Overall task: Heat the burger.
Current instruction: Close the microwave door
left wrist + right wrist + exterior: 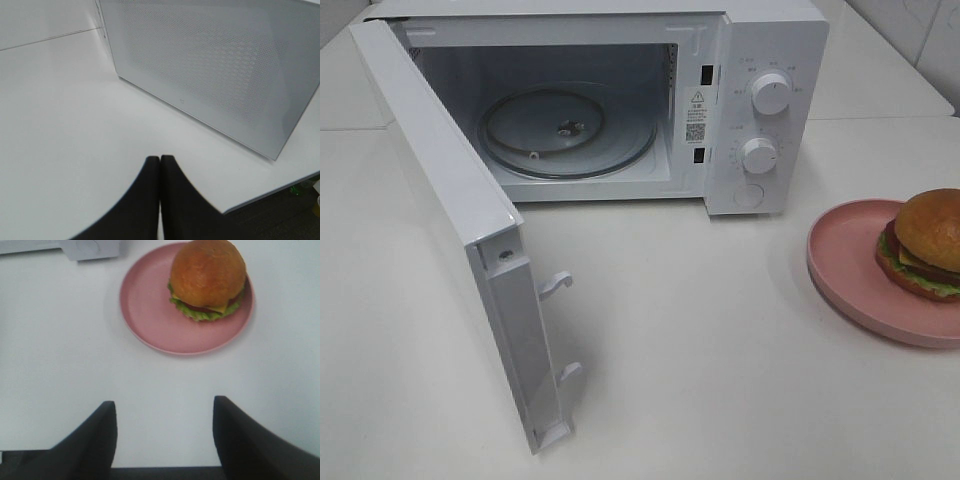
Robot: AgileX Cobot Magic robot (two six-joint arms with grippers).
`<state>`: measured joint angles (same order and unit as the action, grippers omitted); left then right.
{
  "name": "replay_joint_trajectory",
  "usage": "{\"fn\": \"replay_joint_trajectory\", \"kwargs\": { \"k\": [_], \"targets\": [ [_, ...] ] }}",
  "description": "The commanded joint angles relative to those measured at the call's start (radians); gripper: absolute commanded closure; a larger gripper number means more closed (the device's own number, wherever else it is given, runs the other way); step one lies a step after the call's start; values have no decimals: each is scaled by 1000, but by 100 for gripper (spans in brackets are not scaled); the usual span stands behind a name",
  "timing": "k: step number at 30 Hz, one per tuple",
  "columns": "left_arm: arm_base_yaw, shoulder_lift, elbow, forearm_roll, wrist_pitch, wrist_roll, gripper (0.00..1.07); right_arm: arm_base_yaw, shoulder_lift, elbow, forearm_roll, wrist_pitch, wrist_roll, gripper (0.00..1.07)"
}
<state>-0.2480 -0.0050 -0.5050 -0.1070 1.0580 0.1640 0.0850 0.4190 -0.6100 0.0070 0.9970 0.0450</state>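
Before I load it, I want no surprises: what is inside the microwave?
The microwave stands with its door open. Inside lies only a glass turntable on its ring. The burger is outside, on the pink plate. The door hides the cavity's left wall.

A kitchen-style test setup: a white microwave (620, 100) with its door (460, 230) swung open stands on a plain white worktop (720, 350), and beyond the right arm's spread black fingers (92, 440) a burger (207, 280) sits on a pink plate (150, 315). Pale tiled wall (920, 30) behind.
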Motion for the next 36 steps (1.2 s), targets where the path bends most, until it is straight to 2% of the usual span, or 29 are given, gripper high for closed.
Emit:
{"fn": "replay_joint_trajectory", "kwargs": {
  "k": [1, 7, 15, 22, 30, 32, 35, 36],
  "targets": [
    [3, -21, 2, 1, -15, -10, 106, -1, -148, 50, 87, 0, -93, 51],
    [3, -21, 2, 1, -16, -10, 106, -1, -301, 102, 101, -1, -98, 52],
    [3, -19, -12, -1, -33, -10, 106, -1, -408, 107, 87, 4, -80, 53],
    [3, -8, -19, -6, -261, -9, 106, -1, -449, 107, 51, 3, -32, 54],
    [3, 166, 4, -10, -385, 6, 106, -1, -449, 107, 51, 3, -32, 54],
    [3, 300, 4, -15, -486, 6, 106, -1, -449, 107, 51, 3, -32, 54],
    [3, 343, 4, -15, -518, 7, 106, -1, -449, 107, 51, 3, -32, 54],
    [3, 431, 4, -15, -578, 11, 106, -1, -449, 107, 51, 3, -32, 54]
  ]
}}
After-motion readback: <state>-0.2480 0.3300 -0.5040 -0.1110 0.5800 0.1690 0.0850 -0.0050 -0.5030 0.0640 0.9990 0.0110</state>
